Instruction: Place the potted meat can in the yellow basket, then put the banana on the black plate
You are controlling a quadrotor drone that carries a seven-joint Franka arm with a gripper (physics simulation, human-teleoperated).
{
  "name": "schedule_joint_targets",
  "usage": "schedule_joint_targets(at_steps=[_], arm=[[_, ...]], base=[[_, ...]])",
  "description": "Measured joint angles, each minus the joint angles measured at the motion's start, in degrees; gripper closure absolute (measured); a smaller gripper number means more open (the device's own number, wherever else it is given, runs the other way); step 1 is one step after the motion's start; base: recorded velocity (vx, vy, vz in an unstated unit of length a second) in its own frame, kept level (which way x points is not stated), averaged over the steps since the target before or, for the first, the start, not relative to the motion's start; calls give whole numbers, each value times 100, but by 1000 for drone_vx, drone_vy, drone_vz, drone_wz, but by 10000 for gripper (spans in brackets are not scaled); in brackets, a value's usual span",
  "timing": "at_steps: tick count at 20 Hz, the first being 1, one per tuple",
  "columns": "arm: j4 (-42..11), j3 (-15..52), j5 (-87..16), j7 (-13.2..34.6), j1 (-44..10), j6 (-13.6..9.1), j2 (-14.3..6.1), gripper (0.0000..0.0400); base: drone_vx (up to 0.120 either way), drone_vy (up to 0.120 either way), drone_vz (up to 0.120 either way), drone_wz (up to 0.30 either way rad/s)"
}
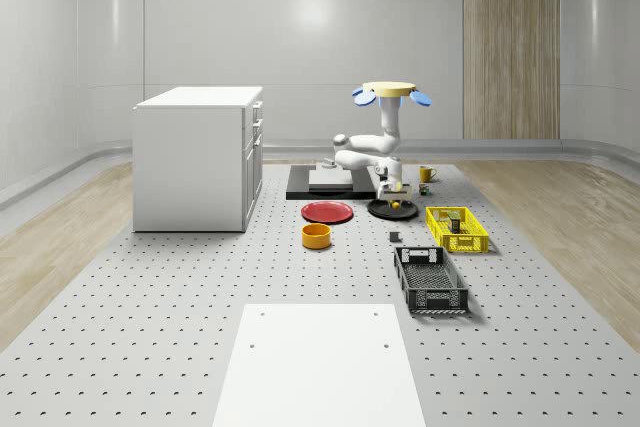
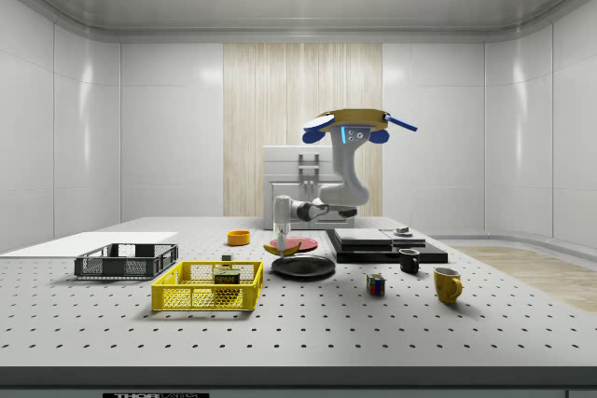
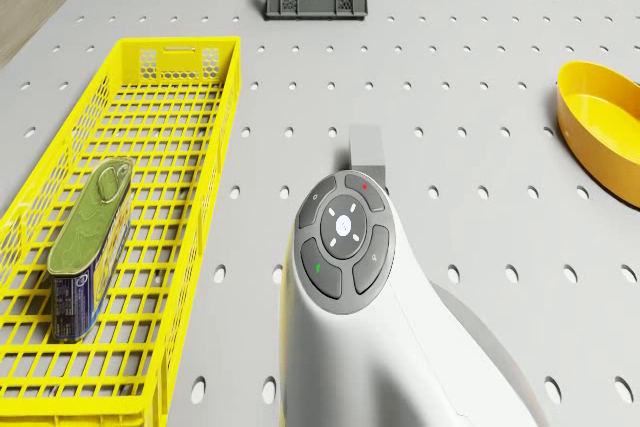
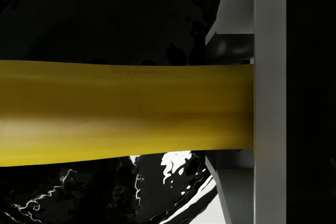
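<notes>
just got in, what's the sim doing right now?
The potted meat can already lies in the yellow basket. The drone hovers over the far end of the table, its arm bent down to the black plate. The hand is just above that plate, and the wrist view shows the banana against a finger over the plate's glossy black surface.
</notes>
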Motion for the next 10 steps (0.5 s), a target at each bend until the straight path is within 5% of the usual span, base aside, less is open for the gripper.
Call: schedule_joint_targets(at_steps=[7, 10], arm=[[0, -1, -2, 0, 2, -5, 5, 207], [9, -36, -35, 1, -1, 9, 4, 207]], base=[[-120, 0, 0, 0], [0, 0, 0, 0]])
